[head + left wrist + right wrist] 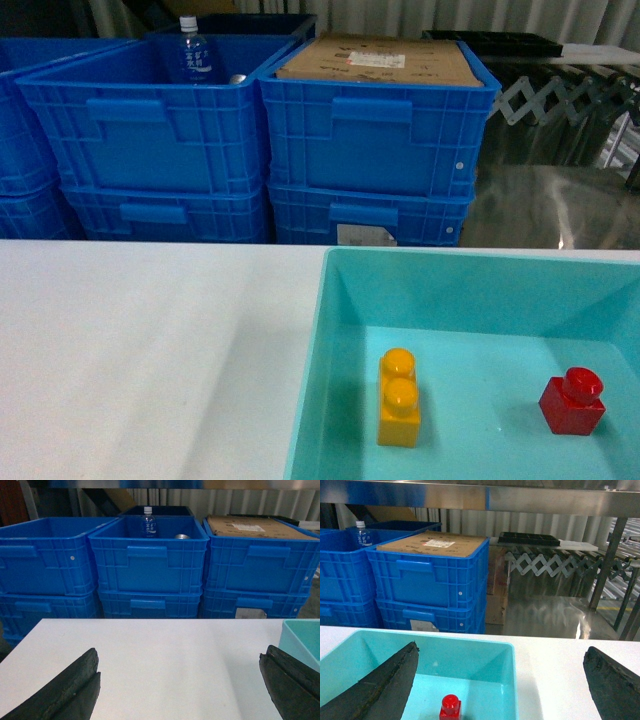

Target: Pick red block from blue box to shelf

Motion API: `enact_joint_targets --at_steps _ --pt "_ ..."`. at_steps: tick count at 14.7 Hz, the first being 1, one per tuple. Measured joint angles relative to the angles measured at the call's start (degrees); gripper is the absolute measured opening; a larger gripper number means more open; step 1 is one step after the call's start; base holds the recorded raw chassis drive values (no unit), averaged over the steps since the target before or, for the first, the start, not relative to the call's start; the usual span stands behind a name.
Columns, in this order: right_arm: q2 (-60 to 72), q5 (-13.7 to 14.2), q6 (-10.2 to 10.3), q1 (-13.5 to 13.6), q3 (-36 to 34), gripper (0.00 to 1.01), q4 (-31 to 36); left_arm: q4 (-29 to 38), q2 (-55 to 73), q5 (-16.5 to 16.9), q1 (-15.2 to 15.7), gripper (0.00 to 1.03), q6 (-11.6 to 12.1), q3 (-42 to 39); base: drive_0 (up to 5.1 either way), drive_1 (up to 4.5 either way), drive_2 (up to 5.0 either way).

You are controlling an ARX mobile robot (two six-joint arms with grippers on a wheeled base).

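— Nearest the lens, what is showing?

— Two black fingers [65, 692] of the left gripper [180, 690] are poking in at 7 and 5 o'clock of the left wrist view, standing wide apart with nothing between them but the bare white table [165, 660]. The jaws are gaping, holding nothing.

— And moving rightward?

— The blue box [345, 262] is sitting on the table's right part, its near left wall running down toward 6 o'clock in the head view. Inside it, the yellow-orange brick [399, 398] is standing upright at about 9 o'clock from the red block [573, 401], the two well apart. The red block is resting stud-up on the tray floor, near the right edge of that view.

— What is the right gripper doing?

— The right gripper [500, 690] is held level short of the blue box with its fingers [380, 690] spread wide, also gripping nothing. In the right wrist view the red block is sitting at 6 o'clock, between the fingers but closer to the left one, not touching either.

— And behind all that?

— Dark blue crates [160, 130] are standing stacked at 12 o'clock beyond the table; a water bottle [193, 50] is standing in one, a cardboard sheet [380, 62] is lying on top of the next. The shelf [520, 500] is showing as a steel tier across the top of the right wrist view, with an upright post at 3 o'clock.
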Motion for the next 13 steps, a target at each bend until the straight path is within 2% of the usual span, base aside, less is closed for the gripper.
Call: enact_joint_targets --at_steps 8,9,10,11,12,13 --pt "0.00 -0.02 0.02 -0.02 0.02 0.98 0.00 0.00 0.00 0.00 0.00 0.98 0.00 0.02 0.0 0.00 0.0" --pt "0.13 -1.92 1.16 -2.32 -0.02 0.98 -5.07 0.00 0.00 0.00 -0.02 0.98 0.00 0.00 0.0 0.00 0.0" --pt "4.81 -1.01 2.03 -1.79 0.11 0.98 0.74 0.00 0.00 -0.02 0.00 0.98 0.00 0.02 0.0 0.00 0.0" --pt "17.07 -0.63 3.45 1.92 1.60 0.98 8.35 0.02 0.00 0.00 0.00 0.98 0.00 0.02 0.0 0.00 0.0" --pt "30.23 -0.98 5.11 4.48 6.27 0.98 15.12 0.00 0.00 -0.02 0.00 0.98 0.00 0.02 0.0 0.00 0.0" --pt "39.69 -0.35 6.56 6.54 12.35 0.98 15.63 0.00 0.00 -0.02 0.00 0.98 0.00 0.02 0.0 0.00 0.0"
